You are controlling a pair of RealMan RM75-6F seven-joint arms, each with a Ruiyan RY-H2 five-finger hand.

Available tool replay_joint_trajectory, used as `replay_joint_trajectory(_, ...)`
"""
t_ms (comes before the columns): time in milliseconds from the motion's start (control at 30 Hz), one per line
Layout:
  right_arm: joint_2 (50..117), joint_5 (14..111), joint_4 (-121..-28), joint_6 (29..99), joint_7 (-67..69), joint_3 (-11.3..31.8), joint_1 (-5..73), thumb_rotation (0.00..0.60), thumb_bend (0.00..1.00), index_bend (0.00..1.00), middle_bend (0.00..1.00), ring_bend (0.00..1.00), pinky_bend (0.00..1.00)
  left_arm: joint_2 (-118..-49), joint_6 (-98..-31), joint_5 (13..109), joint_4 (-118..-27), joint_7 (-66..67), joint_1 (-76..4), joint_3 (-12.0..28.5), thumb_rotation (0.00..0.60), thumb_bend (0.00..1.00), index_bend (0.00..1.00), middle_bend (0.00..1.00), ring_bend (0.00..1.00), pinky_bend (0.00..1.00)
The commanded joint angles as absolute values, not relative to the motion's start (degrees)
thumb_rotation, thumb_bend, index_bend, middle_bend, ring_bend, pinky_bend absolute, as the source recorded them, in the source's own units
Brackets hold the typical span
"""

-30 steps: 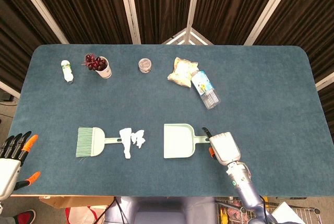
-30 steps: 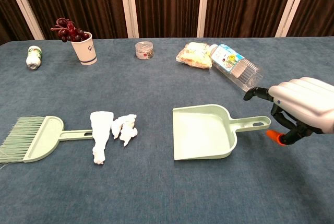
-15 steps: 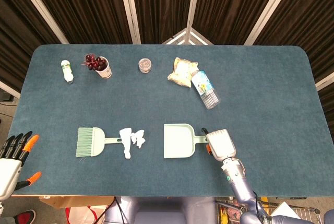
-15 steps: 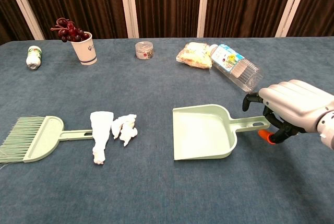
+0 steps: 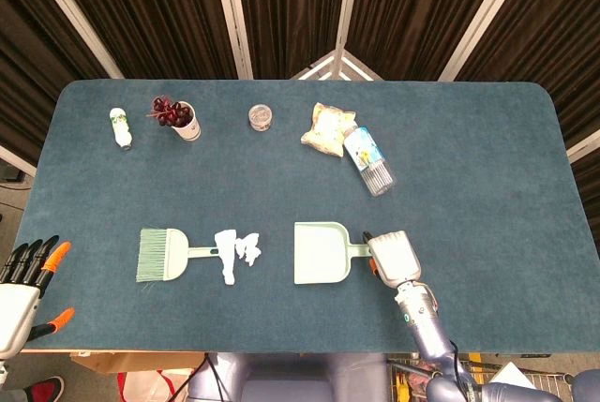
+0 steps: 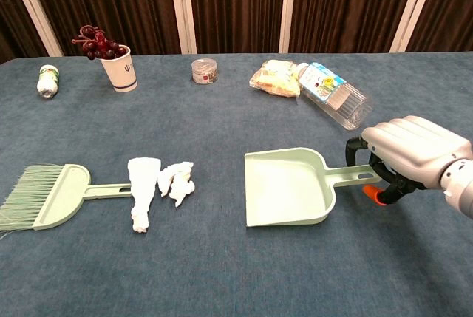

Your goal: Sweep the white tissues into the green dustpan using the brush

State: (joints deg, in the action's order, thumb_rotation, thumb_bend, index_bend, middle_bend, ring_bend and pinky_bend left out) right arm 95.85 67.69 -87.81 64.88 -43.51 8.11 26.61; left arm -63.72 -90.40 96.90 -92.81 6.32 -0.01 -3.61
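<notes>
The green dustpan (image 5: pixel 317 253) (image 6: pixel 287 186) lies flat at the table's middle front, handle pointing right. My right hand (image 5: pixel 393 256) (image 6: pixel 409 148) arches over the end of that handle, dark fingers on the far side and the orange-tipped thumb on the near side, with no grip showing. Left of the pan lie two white tissues (image 5: pixel 235 250) (image 6: pixel 157 183), one draped over the handle of the green brush (image 5: pixel 162 254) (image 6: pixel 46 196). My left hand (image 5: pixel 22 278) hovers off the table's front left corner, fingers spread, holding nothing; the chest view does not show it.
Along the far side stand a small white bottle (image 5: pixel 120 127), a paper cup with dark grapes (image 6: pixel 114 56), a small jar (image 6: pixel 205 71), a snack bag (image 6: pixel 275 77) and a lying clear plastic bottle (image 6: pixel 334 94). The bottle lies just beyond my right hand.
My right hand has come down a little, its fingers still bracketing the end of the dustpan handle. The left hand, brush, tissues and dustpan have stayed put.
</notes>
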Motion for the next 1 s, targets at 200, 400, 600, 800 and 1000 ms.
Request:
replay_joint_trajectory(200, 95.88, 67.99, -88.45, 66.02, -43.15, 8.19, 27.2, 0.6, 0.48, 0.65, 0.85, 0.82, 0.81, -63.79, -90.12, 97.2, -93.2, 6.77, -0.12, -3.82, 0.6, 0.0, 0.0, 0.0, 0.0, 0.0)
replay_joint_trajectory(400, 94.15, 69.71, -89.45, 66.95, -43.82, 8.31, 28.09, 0.6, 0.48, 0.66, 0.85, 0.82, 0.81, -63.64, -88.94, 98.15, -94.95, 8.15, -1.02, -3.96, 0.6, 0.0, 0.0, 0.0, 0.0, 0.0)
replay_joint_trajectory(600, 92.56, 70.06, -91.29, 67.59, -44.58, 9.09, 28.94, 0.6, 0.48, 0.66, 0.85, 0.82, 0.81, -63.65, -85.35, 98.44, -100.69, 12.23, -4.34, -2.05, 0.6, 0.0, 0.0, 0.0, 0.0, 0.0)
replay_joint_trajectory(800, 91.78, 69.21, -92.37, 68.09, -46.01, 8.86, 29.15, 0.6, 0.48, 0.66, 0.85, 0.82, 0.81, -64.71, -79.15, 95.3, -106.9, 19.89, -9.01, 1.48, 0.6, 0.12, 0.03, 0.17, 0.25, 0.24)
replay_joint_trajectory(1000, 91.53, 69.47, -91.61, 68.34, -48.0, 8.33, 29.81, 0.6, 0.48, 0.67, 0.85, 0.82, 0.81, -67.87, -73.42, 89.47, -109.36, 27.32, -12.83, 4.39, 0.6, 0.18, 0.19, 0.44, 0.49, 0.46)
